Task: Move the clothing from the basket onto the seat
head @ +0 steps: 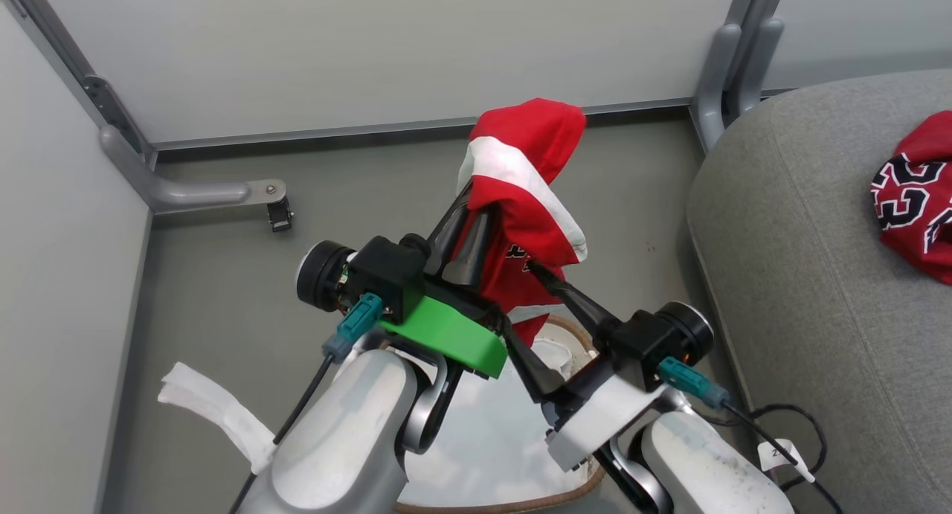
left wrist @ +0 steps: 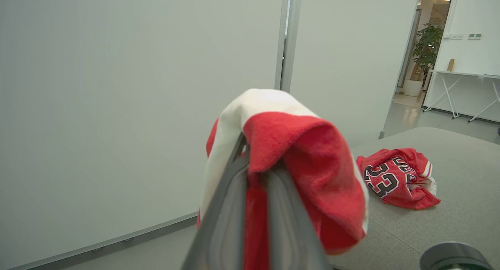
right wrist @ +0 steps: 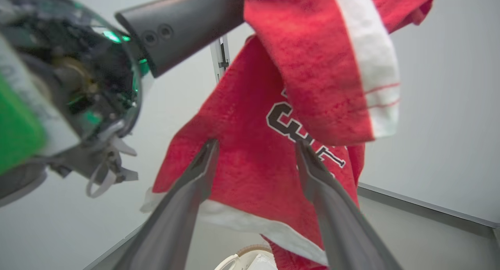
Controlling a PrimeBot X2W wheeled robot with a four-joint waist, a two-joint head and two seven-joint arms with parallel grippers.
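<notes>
My left gripper (head: pixel 472 216) (left wrist: pixel 256 164) is raised and shut on a red garment with a broad white stripe (head: pixel 524 179) (left wrist: pixel 297 152) (right wrist: pixel 312 78). The cloth drapes over the fingertips and hangs down above the basket (head: pixel 573 332) (right wrist: pixel 250 248), whose brown rim shows below my arms. My right gripper (head: pixel 520 298) (right wrist: pixel 257 145) stands open right at the garment's hanging lower part, one finger on either side of the lettering. The red jersey with "23" numerals (head: pixel 918 201) (left wrist: pixel 394 178) lies crumpled on the grey seat (head: pixel 803 276) (left wrist: pixel 461 192) to the right.
Pale partition walls close in the back and left, with a metal foot and caster (head: pixel 279 215) on the grey floor. A white strip (head: pixel 216 413) hangs off my left arm at lower left. Cables (head: pixel 788 425) trail by my right arm. A white liner (head: pixel 483 439) fills the basket.
</notes>
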